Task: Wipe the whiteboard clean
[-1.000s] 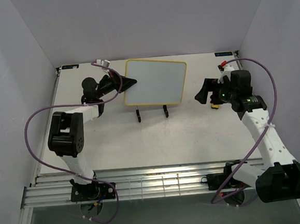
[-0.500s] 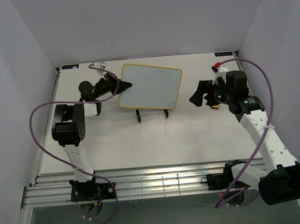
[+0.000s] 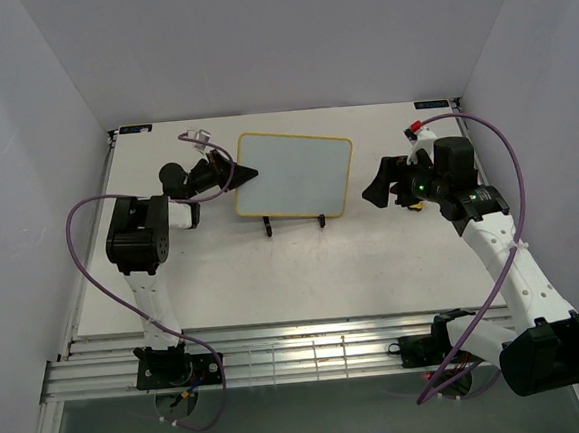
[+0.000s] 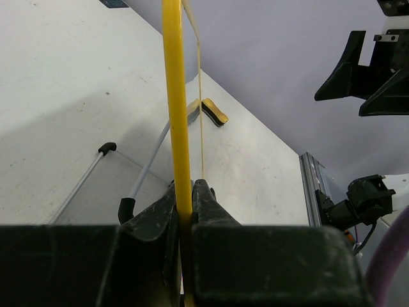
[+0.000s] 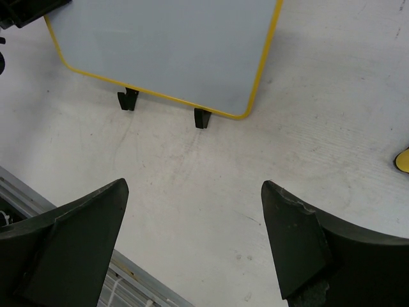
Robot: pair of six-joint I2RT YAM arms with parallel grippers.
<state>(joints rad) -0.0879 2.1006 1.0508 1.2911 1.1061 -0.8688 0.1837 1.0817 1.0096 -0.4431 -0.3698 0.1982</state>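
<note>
The whiteboard (image 3: 296, 173), white with a thin yellow frame, stands tilted on a black wire stand (image 3: 292, 222) at the table's back middle. Its face looks blank in the right wrist view (image 5: 167, 45). My left gripper (image 3: 250, 172) is shut on the board's left yellow edge (image 4: 177, 115). My right gripper (image 3: 376, 192) is open and empty, held above the table to the right of the board, apart from it. A small yellow eraser block (image 4: 215, 113) lies on the table beyond the board; its edge shows at the right of the right wrist view (image 5: 402, 160).
The stand's feet (image 5: 202, 118) rest on the white table below the board. A metal rail (image 3: 280, 353) runs along the near edge. Grey walls close the back and sides. Purple cables loop from both arms.
The left arm has lowered the board onto its stand. The right gripper has moved left, closer to the board.
</note>
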